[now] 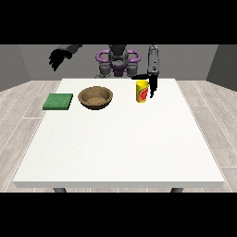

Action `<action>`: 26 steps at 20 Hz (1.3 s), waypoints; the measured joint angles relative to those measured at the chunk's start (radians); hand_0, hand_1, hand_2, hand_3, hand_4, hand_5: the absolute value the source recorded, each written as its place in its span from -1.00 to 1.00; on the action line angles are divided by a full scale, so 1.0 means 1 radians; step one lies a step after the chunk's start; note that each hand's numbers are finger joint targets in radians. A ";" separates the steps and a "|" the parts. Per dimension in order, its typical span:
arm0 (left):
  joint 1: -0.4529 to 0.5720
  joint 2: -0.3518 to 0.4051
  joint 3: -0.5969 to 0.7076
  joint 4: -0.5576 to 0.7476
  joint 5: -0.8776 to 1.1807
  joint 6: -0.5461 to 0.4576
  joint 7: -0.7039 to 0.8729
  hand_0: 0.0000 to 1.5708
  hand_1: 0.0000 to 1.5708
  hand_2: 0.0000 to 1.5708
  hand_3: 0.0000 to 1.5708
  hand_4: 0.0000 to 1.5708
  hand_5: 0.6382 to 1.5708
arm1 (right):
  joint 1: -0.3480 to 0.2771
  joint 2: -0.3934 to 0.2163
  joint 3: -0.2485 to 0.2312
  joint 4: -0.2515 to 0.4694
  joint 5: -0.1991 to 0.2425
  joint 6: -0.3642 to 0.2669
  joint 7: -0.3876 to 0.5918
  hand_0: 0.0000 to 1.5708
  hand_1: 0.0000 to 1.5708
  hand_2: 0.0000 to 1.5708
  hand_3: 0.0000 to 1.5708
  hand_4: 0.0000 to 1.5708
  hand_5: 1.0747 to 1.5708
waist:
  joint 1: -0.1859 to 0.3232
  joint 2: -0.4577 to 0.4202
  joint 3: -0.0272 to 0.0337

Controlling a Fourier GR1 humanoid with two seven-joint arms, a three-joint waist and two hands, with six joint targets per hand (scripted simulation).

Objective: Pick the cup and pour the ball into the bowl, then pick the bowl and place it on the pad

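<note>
Cup (pixel 142 91), yellow, upright on the desk (pixel 120 143) right of the bowl (pixel 96 97) and green pad (pixel 58 101), robot hand at the view's right (pixel 152 88) beside it, finger closure indiscernible: grasping step, calling next for closing, lifting, and tipping over the bowl.

Bare test room rather than a lived-in home, large white table (pixel 120 139) on dark legs, pale wood-plank floor (pixel 21 109), plain grey walls (pixel 28 60), humanoid robot (pixel 118 60) standing behind the table
</note>
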 measured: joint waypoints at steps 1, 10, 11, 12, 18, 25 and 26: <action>-0.015 0.000 0.008 0.030 0.004 0.000 -0.016 -1.00 -1.00 -1.00 -1.00 -0.73 0.71 | 0.000 -0.006 -0.008 0.017 -0.002 0.008 -0.010 -1.00 -1.00 -1.00 -1.00 -0.14 0.97 | -0.001 0.001 -0.0005; -0.089 0.034 0.070 0.284 -0.025 0.074 -0.198 0.59 0.59 1.00 1.00 0.69 0.83 | -0.024 -0.036 -0.022 -0.016 -0.048 0.046 0.023 -1.00 -1.00 -1.00 -0.80 -0.18 0.99 | -0.067 0.043 -0.0003; -0.088 0.032 0.072 0.295 -0.036 0.102 -0.226 0.61 0.61 1.00 1.00 0.70 0.81 | -0.025 -0.045 -0.031 -0.019 -0.061 0.056 0.027 -1.00 -1.00 -1.00 -0.91 -0.18 0.99 | -0.075 0.048 0.0008; -0.098 0.035 0.080 0.303 -0.043 0.131 -0.241 0.62 0.62 1.00 1.00 0.71 0.78 | -0.031 -0.059 -0.041 -0.020 -0.077 0.071 0.032 -1.00 -1.00 -1.00 -0.79 -0.18 0.99 | -0.085 0.054 0.0030; -0.156 0.043 0.070 0.360 -0.093 0.234 -0.217 0.62 0.62 1.00 1.00 0.77 0.71 | -0.038 -0.118 -0.102 0.020 -0.138 0.116 0.064 -1.00 -1.00 -1.00 -0.66 -0.19 0.99 | -0.089 0.018 0.0038; -0.218 -0.005 -0.104 0.346 -0.309 0.421 0.010 0.70 0.70 1.00 1.00 0.79 0.90 | -0.034 -0.152 -0.135 0.166 -0.130 0.128 0.079 -1.00 -1.00 -1.00 -0.68 -0.19 0.97 | -0.035 -0.126 0.0033; -0.234 -0.003 -0.135 0.352 -0.357 0.457 0.047 0.72 0.72 1.00 1.00 0.81 0.93 | -0.032 -0.153 -0.133 0.180 -0.127 0.133 0.077 -1.00 -1.00 -1.00 -0.69 -0.18 0.97 | -0.033 -0.139 0.0040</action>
